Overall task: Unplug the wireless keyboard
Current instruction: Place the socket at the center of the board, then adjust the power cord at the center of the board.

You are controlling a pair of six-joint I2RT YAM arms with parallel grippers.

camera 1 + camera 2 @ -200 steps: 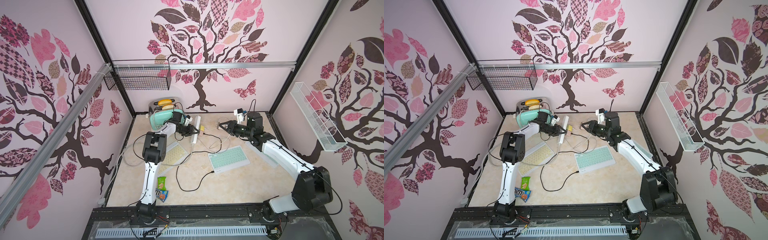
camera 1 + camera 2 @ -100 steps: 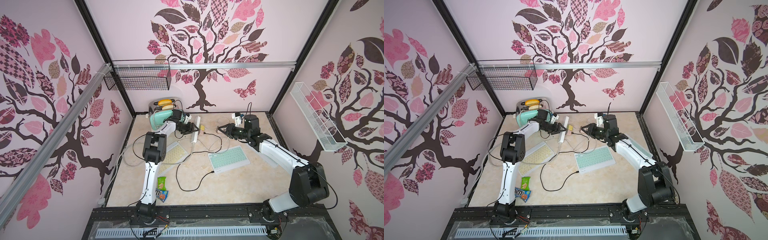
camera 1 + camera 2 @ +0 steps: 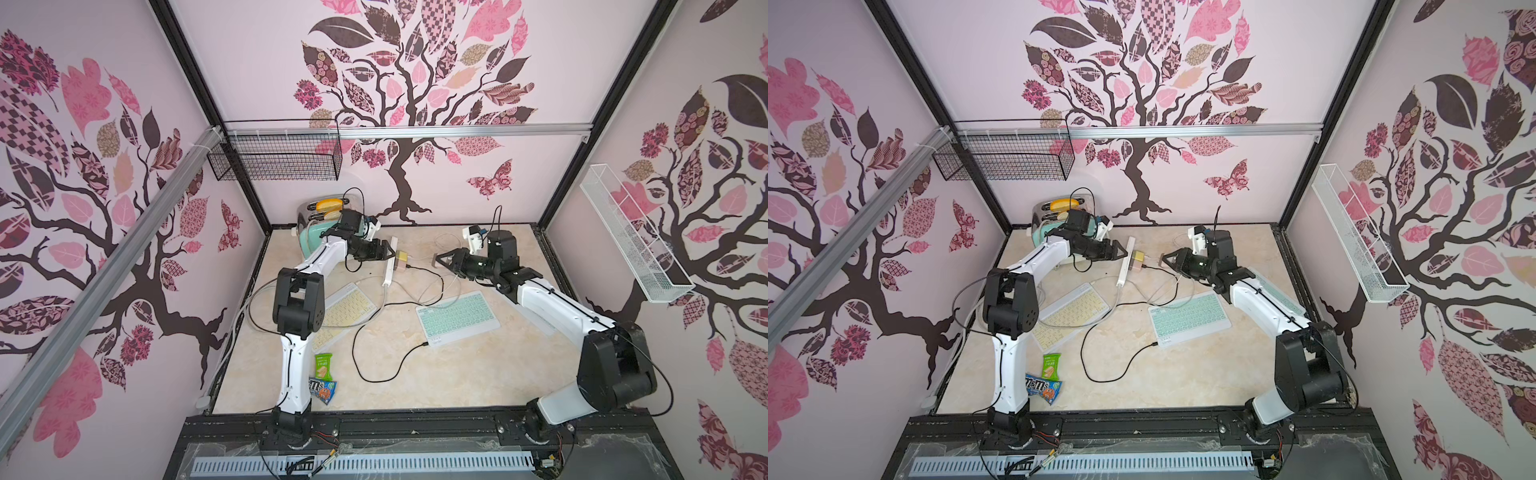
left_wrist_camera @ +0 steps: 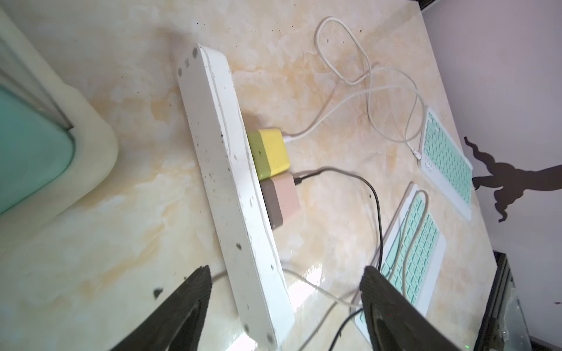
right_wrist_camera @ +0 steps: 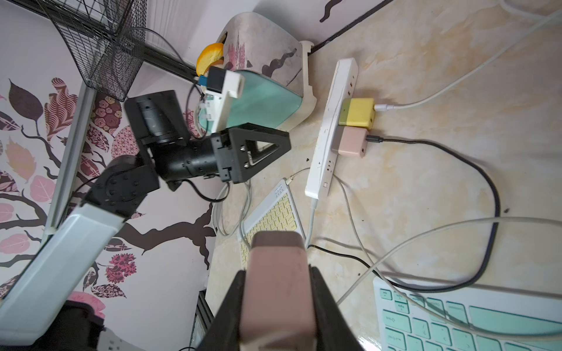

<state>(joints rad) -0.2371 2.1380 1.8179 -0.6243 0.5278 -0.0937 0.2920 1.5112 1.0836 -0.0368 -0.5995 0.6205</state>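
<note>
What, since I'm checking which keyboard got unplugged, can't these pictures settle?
Right wrist view: the right gripper covers the held pink adapter's cable port.
Both top views: the right arm hides most of the far mint keyboard.
Left wrist view: the power strip shows its back; its sockets face away.

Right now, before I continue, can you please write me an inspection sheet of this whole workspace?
Surface: marble-look tabletop, no spills seen.
Job's things: white power strip holds yellow charger and plugged pink charger; yellow keyboard, central mint keyboard, second mint keyboard lie flat.
Clutter: toaster, wafer packet, M&M's bag.
Grippers: left gripper open, raised clear of the strip; right gripper shut on loose pink charger.
Cables: black cable runs from plugged pink charger to central mint keyboard; white cable leaves yellow charger.
Surroundings: black wire basket, white wire tray on the walls.
</note>
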